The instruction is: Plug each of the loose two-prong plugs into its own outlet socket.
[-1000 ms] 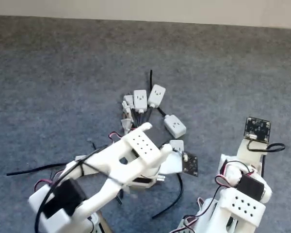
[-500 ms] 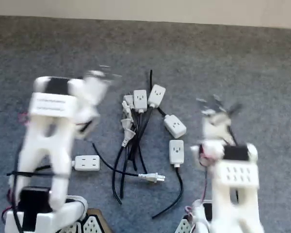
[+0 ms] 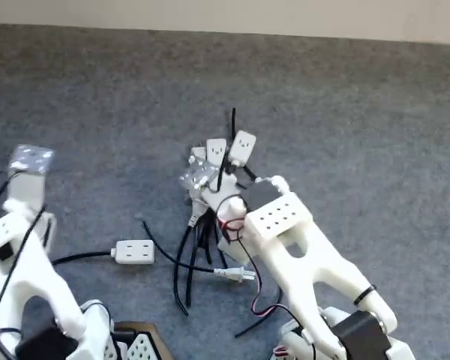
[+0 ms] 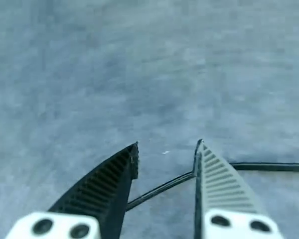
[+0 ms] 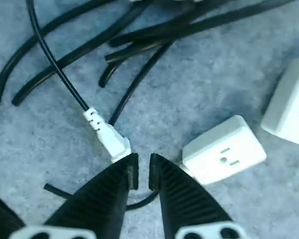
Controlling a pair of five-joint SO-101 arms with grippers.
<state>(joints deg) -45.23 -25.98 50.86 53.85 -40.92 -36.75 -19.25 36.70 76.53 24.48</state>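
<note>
From above, the right arm [image 3: 285,217] sits over the cord tangle [image 3: 187,255] mid table [image 3: 375,112], so whatever's under it is anyone's guess, and one socket [image 5: 289,107] gets cut off at the wrist view's edge. Right gripper [image 5: 143,167]: jaws nearly closed, gripping nothing, white plug [image 5: 108,138] right against one tip, another socket [image 5: 224,154] just beside. Left gripper [image 4: 167,147]: jaws partly open, empty, over a black cord [image 4: 164,188].

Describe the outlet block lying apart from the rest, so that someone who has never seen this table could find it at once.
Find the tangle of black cords at the middle of the grey table. Beside it, toward the left arm, lies the outlet block. Unlike the small sockets bunched at the tangle's far end, it is wide, flat and alone.
</note>
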